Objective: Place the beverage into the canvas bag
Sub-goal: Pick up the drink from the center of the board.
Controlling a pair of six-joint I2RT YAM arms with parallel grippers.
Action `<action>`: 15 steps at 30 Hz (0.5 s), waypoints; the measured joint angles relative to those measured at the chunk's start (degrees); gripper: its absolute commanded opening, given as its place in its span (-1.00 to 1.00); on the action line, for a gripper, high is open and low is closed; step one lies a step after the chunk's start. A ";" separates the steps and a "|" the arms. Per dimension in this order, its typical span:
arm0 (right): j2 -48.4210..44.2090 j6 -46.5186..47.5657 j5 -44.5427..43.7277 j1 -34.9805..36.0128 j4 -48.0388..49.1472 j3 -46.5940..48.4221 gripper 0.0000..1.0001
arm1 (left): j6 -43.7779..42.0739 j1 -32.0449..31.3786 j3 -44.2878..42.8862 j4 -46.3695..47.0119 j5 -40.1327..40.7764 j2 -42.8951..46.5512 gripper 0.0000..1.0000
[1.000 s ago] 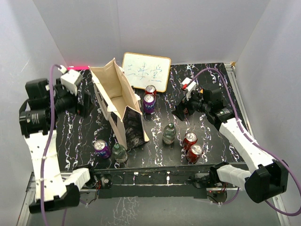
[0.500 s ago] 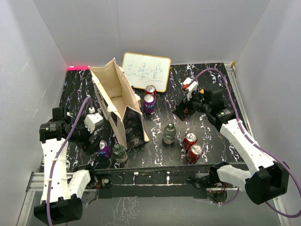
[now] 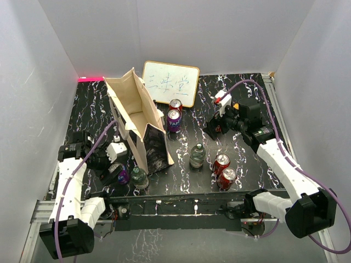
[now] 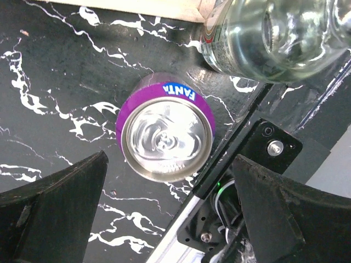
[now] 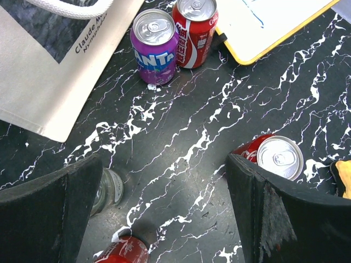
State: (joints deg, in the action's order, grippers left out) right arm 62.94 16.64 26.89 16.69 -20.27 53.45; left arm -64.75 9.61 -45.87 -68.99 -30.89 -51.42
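The canvas bag [image 3: 137, 118] stands open-topped at the left centre, beige with a dark printed panel; one corner shows in the right wrist view [image 5: 49, 76]. A purple Fanta can [image 3: 122, 176] stands upright near the front edge. My left gripper [image 3: 112, 167] hovers just above it, open; in the left wrist view the can's top [image 4: 164, 137] lies just ahead of the gap between the wide-spread fingers [image 4: 170, 219], untouched. My right gripper [image 3: 211, 129] hangs open near a red can, holding nothing.
A clear bottle [image 3: 139, 177] stands beside the Fanta can, another bottle [image 3: 197, 155] at mid-table. Two red cans [image 3: 224, 170] sit front right. A purple can [image 3: 174, 119] and a red can [image 3: 175, 104] stand before the white board [image 3: 171, 82]. The table's front rail [image 4: 247, 159] is close.
My left arm has swung from the back left down to the front left, ending over the purple Fanta can. The right arm has barely moved. Both grippers stayed open.
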 measured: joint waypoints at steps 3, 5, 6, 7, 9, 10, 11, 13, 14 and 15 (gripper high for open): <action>0.35 -0.04 -0.02 0.00 0.02 0.00 0.97 | -0.11 -2.23 0.87 2.03 0.13 -1.27 0.88; 0.63 -0.04 -0.07 -0.04 0.07 0.00 0.96 | 0.90 -4.85 1.33 3.65 0.66 -2.49 0.80; 0.81 -0.04 -0.13 -0.09 0.07 0.00 0.97 | 1.64 -6.67 1.66 4.72 1.05 -3.02 0.74; 0.94 -0.07 -0.20 -0.11 0.11 0.00 0.97 | 2.45 -8.50 1.99 5.62 1.38 -3.45 0.68; 1.11 -0.07 -0.35 -0.26 0.26 -0.02 0.96 | 3.93 -11.63 2.43 7.37 2.03 -3.85 0.61; 1.16 -0.07 -0.46 -0.33 0.48 -0.09 0.96 | 4.50 -12.61 2.62 8.04 2.29 -3.89 0.57; 1.16 -0.07 -0.48 -0.35 0.72 -0.22 0.96 | 4.92 -13.29 2.78 8.74 2.60 -3.91 0.52; 1.16 -0.07 -0.66 -0.37 1.07 -0.70 0.97 | 5.62 -13.75 2.82 9.49 3.23 -4.04 0.45; 1.16 -0.07 -0.68 -0.44 1.03 -0.87 0.96 | 5.88 -13.84 2.82 9.88 3.58 -4.13 0.44; 1.18 -0.07 -0.70 -0.52 1.01 -0.98 0.96 | 5.97 -13.86 2.82 10.19 3.89 -4.22 0.48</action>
State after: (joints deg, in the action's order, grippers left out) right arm 64.12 16.58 26.20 16.16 -19.27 52.47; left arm -58.78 -4.25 -43.05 -58.81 -27.00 -55.64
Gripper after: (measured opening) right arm 0.983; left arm 0.737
